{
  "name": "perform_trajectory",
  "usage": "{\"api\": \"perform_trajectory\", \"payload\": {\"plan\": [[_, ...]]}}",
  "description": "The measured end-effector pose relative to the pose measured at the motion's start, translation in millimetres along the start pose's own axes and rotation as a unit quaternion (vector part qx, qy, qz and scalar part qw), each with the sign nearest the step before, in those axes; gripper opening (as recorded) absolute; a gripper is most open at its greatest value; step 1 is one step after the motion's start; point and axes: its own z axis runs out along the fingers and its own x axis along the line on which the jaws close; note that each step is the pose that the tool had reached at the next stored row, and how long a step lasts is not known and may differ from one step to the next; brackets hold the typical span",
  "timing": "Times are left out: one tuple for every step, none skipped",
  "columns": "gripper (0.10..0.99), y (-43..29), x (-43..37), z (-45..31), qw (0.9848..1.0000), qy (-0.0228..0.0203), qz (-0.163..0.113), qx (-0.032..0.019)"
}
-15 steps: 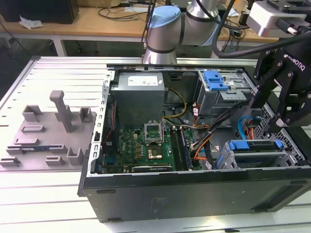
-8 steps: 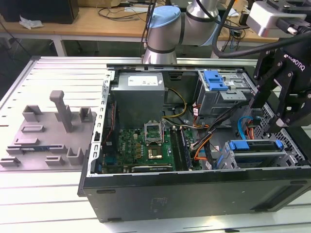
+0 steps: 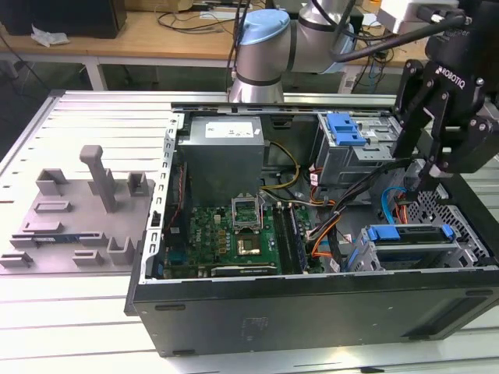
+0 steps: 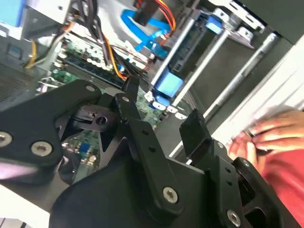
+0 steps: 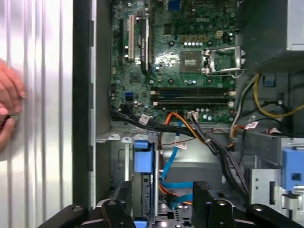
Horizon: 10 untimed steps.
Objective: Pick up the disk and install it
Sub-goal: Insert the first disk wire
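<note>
The gripper (image 3: 415, 181) hangs released and empty, fingers spread, over the near corner of the computer case (image 3: 312, 312) at the exterior view's right. It is close above the disk (image 3: 409, 243), which lies in its bay there. To do this well, I judge the fingers should meet the disk's blue frame squarely and centred, clear of the cables (image 3: 388, 204) just beside it.

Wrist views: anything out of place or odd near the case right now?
Yes: a person's hand is on the ribbed table beside the open case, close to the arm's workspace. Inside, the disk looks level in its bay; the open gripper hangs above it, empty.
</note>
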Motion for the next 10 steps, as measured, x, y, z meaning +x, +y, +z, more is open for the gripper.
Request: {"api": "perform_trajectory", "payload": {"plan": [[0.612, -0.1, 0.0, 0.2, 1.0, 0.0007, 0.008, 0.0029], [0.541, -0.1, 0.0, 0.2, 0.9999, 0.0007, 0.012, 0.003], [0.475, -0.1, -0.2, 0.8, 0.9998, 0.0007, 0.018, 0.003], [0.412, 0.1, -0.7, 2.5, 0.9998, 0.0007, 0.021, 0.0027], [0.412, 0.2, -1.9, 3.9, 0.9997, 0.0009, 0.023, 0.0025], [0.412, 0.2, -3.7, 5.1, 0.9997, 0.001, 0.023, 0.0025], [0.412, 0.2, -5.5, 5.9, 0.9997, 0.001, 0.024, 0.0024], [0.412, -0.1, -6.4, 6.2, 0.9996, 0.0009, 0.026, 0.0022], [0.412, -0.6, -6.4, 6.3, 0.9996, 0.001, 0.029, 0.002], [0.412, -1.2, -6.7, 6.4, 0.9994, 0.001, 0.033, 0.0017]]}}
